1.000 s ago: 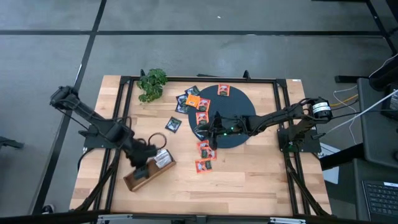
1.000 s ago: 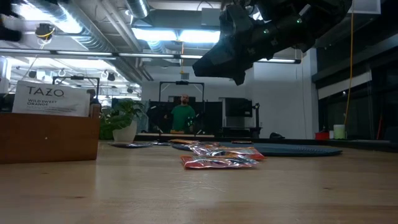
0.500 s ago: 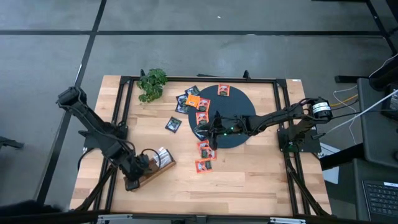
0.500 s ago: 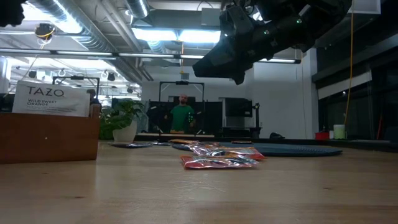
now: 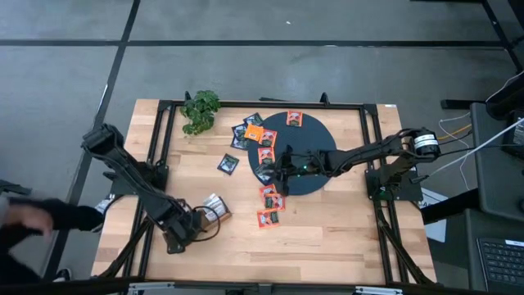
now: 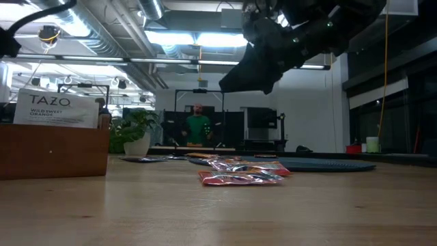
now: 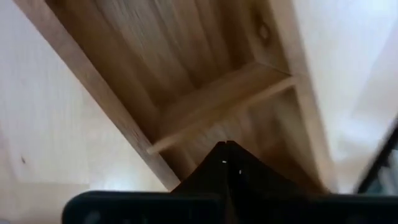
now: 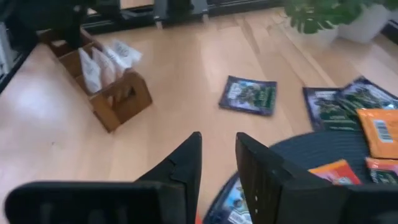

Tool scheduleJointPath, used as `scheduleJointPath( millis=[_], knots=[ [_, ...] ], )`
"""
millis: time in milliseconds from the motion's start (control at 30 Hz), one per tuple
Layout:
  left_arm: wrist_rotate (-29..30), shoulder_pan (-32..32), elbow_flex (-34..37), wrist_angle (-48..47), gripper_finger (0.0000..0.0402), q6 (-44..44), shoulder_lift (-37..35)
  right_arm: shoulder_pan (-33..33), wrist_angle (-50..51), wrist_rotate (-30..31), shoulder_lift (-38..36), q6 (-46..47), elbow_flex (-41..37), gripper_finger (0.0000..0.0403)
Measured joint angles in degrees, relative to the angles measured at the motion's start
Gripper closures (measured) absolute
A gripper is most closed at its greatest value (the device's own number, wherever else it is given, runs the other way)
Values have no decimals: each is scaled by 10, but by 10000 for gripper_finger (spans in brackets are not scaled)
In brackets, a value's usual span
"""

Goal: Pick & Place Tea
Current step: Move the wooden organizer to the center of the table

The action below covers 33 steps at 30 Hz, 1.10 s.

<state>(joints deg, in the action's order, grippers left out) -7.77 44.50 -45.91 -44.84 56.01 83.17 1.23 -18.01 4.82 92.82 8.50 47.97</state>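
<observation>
Overhead, bright ceiling lights (image 6: 179, 37), workshop.

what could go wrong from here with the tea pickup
The right gripper hangs open at the dark disc's edge, where sachets lie close together; closing there might pinch two or nudge one off the rim.

The left gripper is shut, nose-down in the wooden tray. Pulling out crooked could catch a divider and drag the tray, which already holds white sachets.

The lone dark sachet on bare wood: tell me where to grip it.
The dark sachet lies flat, apart from the others. Come straight down with the right end effector, open now, and pinch across two opposite edges; no raised part offers a side grip.
</observation>
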Motion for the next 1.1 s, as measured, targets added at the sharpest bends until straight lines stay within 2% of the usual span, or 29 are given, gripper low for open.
scheduleJointPath(
  millis=[467,900,1100],
  knots=[
    [171,-10,0,-32,400,-48,22,0,37,1,-11,25,0,302],
    [280,-98,0,-28,400,-131,22,0,43,1,-11,46,0,302],
    [289,-149,0,4,399,-189,22,0,47,1,-11,47,0,302]
  ],
)
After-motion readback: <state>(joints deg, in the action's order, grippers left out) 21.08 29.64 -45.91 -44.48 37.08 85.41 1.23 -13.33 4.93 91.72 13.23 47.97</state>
